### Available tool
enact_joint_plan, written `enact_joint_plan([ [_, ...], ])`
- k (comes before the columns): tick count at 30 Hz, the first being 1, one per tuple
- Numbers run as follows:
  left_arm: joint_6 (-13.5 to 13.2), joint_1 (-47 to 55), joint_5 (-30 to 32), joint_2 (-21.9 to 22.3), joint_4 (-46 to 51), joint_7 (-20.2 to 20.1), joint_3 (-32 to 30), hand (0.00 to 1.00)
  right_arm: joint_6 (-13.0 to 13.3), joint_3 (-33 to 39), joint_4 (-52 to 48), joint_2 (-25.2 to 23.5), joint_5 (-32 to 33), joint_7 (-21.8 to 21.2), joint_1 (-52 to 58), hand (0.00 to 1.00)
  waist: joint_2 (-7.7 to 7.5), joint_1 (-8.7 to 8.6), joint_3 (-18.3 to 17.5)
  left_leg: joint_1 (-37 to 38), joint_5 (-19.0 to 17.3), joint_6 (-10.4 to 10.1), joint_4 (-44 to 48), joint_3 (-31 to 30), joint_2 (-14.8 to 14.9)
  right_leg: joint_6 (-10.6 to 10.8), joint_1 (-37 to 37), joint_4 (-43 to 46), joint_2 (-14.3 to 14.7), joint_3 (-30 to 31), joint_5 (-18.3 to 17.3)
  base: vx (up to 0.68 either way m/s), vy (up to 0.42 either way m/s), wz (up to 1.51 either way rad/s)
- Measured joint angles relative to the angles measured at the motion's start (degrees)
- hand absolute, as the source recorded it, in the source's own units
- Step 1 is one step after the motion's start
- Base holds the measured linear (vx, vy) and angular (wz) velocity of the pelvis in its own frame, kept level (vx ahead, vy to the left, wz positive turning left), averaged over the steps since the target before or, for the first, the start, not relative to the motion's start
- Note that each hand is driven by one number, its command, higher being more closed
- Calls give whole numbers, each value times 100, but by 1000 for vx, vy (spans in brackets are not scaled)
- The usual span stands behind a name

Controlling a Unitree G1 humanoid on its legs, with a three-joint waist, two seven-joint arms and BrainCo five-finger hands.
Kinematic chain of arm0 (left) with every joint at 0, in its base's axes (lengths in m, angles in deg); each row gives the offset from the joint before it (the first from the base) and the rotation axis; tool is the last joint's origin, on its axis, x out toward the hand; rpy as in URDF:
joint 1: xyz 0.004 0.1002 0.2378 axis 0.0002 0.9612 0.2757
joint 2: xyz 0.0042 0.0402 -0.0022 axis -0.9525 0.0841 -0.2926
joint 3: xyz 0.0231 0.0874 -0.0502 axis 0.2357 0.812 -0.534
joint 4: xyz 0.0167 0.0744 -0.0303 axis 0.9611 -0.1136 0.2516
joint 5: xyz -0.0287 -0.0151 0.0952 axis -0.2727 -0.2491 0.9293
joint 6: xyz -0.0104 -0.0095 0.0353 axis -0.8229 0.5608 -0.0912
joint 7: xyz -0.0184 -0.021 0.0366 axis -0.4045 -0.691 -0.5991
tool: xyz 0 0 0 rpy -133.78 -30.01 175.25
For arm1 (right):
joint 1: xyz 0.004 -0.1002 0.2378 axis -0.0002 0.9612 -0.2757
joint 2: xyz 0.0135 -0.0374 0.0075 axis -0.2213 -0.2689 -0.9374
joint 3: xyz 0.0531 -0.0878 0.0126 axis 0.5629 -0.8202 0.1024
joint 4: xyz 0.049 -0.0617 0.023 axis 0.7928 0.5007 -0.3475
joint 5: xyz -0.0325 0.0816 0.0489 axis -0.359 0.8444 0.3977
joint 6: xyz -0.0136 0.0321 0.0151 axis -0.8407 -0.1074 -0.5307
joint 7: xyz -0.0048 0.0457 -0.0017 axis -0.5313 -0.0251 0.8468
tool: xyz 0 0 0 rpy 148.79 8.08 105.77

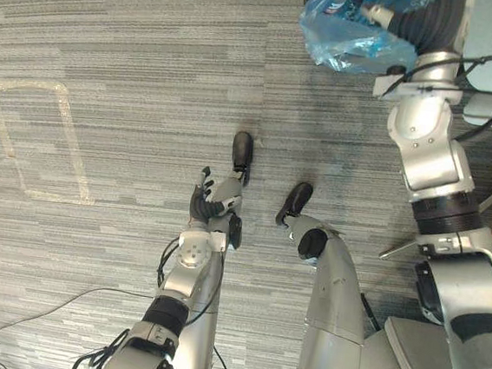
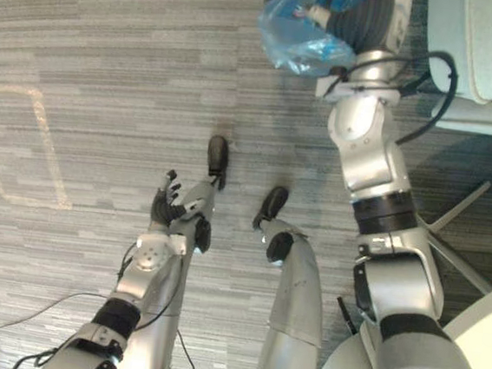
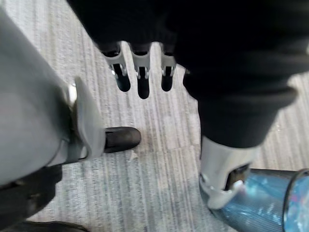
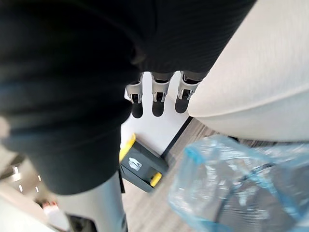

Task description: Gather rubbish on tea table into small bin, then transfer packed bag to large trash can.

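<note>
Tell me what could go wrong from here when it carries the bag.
1. The blue bag sits in a mesh bin by the right robot hand; the hand is open, so it might slip and spill onto the carpet.
2. It sits near the pale chair, where it could snag or tear.
The left robot hand is open, low, offering no support.

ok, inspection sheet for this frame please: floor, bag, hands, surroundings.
Surface: grey striped carpet, pale taped rectangle marked on it.
Job's things: blue bag, contents visible, in a mesh bin by the right hand; not held.
Clutter: loose cable on the carpet.
Hands: left hand low, fingers relaxed, empty.
Cables: thin one on the carpet at lower left; black one along the right arm.
Surroundings: pale seat; dark box with yellow parts.
</note>
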Motion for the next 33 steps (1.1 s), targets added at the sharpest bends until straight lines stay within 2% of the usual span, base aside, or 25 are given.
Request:
enact_joint_plan([
  [5, -12, -1, 67, -28, -169, 35, 68, 0, -134, -140, 438, -87, -500, -30, -106, 0, 0, 29, 0, 149, 107, 28, -201, 5, -26, -76, 145, -162, 3, -37, 97, -30, -18, 3],
  [12, -33, -57, 99, -28, -273, 261, 199, 0, -382, -768, 1951, -143, -901, -263, -859, 0, 0, 108, 0, 180, 107, 29, -270, 21, -32, -51, 188, -271, 11, -45, 119, -15, -15, 1],
  [13, 32, 65, 93, -89, -21, 353, 359, 0, -556, -959, 2592, -137, -1016, -492, -932, 0, 1, 212, 1, 176, 65, -4, -262, -86, -34, -40, 272, -323, 10, -180, 109, -82, -85, 9],
  [16, 18, 252, 128, -83, 207, 365, 362, 0, -685, -964, 2763, -136, -1095, -491, -1011, 0, 1, 269, 1, 175, 38, -27, -257, -83, -40, -29, 277, -323, 1, -183, 101, -24, -25, 3],
  [18, 83, 195, 154, -122, 331, 368, 331, 0, -709, -1011, 2763, -147, -1097, -487, -991, 0, 1, 262, 1, 159, 19, -19, -224, -78, -31, -30, 276, -326, 1, -187, 99, -13, -17, 0],
  [19, 116, 178, -56, -154, 553, 246, 259, 0, -681, -1047, 2762, -186, -1096, -496, -906, 0, 1, 243, 1, 129, 15, -8, -182, -83, -27, -35, 275, -318, 3, -202, 103, -24, -32, 2],
  [21, 202, -18, -54, -248, 1242, 236, 83, 0, -674, -1203, 2802, -290, -1086, -691, -751, 0, 1, 220, 0, 36, -67, 31, -119, -85, -34, -1, 209, -288, -10, -207, 70, 0, 0, 0],
  [22, 189, -79, -55, -253, 1360, 236, 39, 0, -667, -1253, 2802, -314, -1086, -759, -704, 100, 1, 211, 0, -20, -70, 34, -94, -83, -34, -7, 161, -276, -11, -203, 75, 0, 0, 0],
  [24, 142, -227, -57, -246, 1481, 231, -106, 0, -652, -1320, 2833, -358, -1075, -886, -617, 100, 1, 204, 0, -226, -104, 16, 70, -83, -26, -20, 7, -206, -22, -204, 82, 0, 0, 0],
  [28, 229, -257, -116, -201, 1269, 213, -182, 0, -637, -1327, 2875, -421, -851, -1015, -605, 100, 1, 187, 1, -388, -159, 75, 351, -85, -5, -16, -66, -86, -35, -206, 79, -14, -8, -3],
  [33, 225, -267, -139, -185, 1238, 165, -185, 0, -590, -1222, 2858, -529, -800, -1060, -585, 100, 1, 189, 1, -411, -337, 75, 482, -40, 42, 112, -70, -37, -36, -185, 1, -50, -6, -7],
])
